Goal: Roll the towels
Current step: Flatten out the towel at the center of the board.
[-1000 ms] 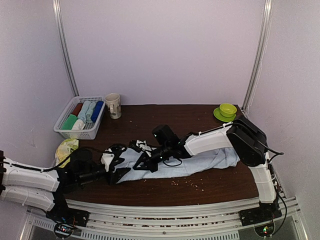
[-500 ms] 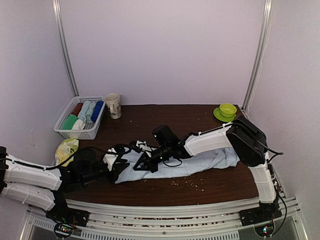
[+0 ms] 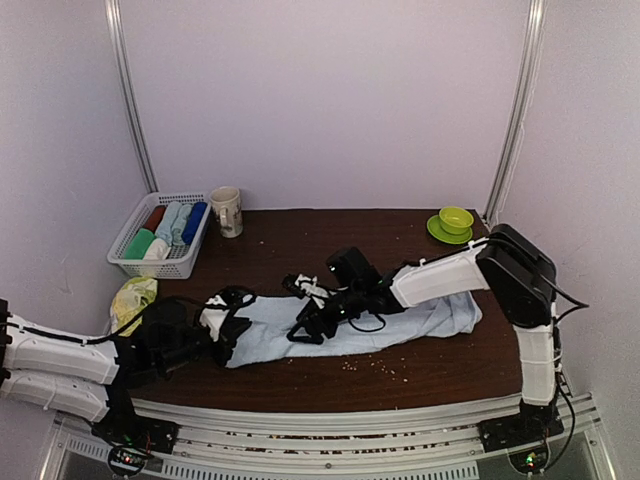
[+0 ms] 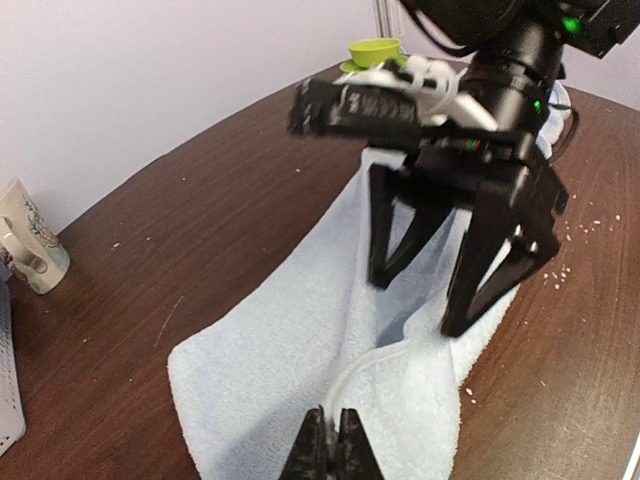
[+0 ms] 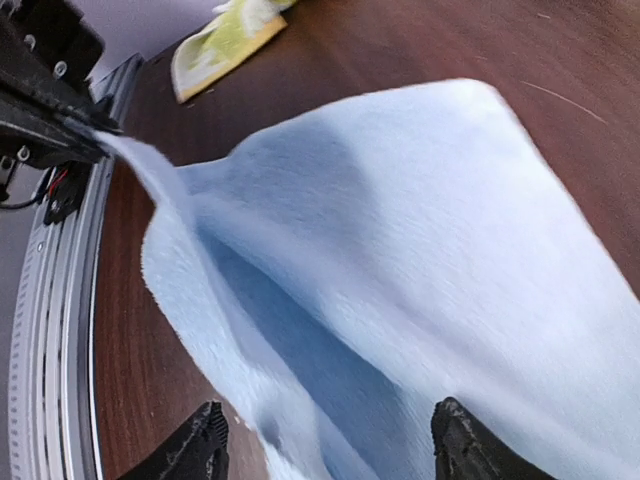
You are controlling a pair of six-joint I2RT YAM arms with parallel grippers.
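Observation:
A long pale blue towel (image 3: 400, 320) lies along the dark table's front half. My left gripper (image 3: 228, 335) is shut on a raised fold at the towel's left end; the left wrist view shows its tips (image 4: 333, 445) pinching that seam of the towel (image 4: 260, 340). My right gripper (image 3: 305, 325) hovers open just right of it, over the towel. Its fingers (image 4: 416, 302) straddle a crease with nothing gripped. In the right wrist view the right gripper (image 5: 330, 440) is spread wide above the towel (image 5: 420, 220). The yellow-green towel (image 3: 133, 296) lies crumpled at the table's left edge.
A white slatted basket (image 3: 150, 268) holding several rolled towels stands at the back left, with a mug (image 3: 227, 211) beside it. A green cup on a saucer (image 3: 455, 222) sits at the back right. Crumbs dot the wood near the front edge.
My left gripper has shut on the towel's left end. My right gripper has opened, let go of the towel and drawn back to the right.

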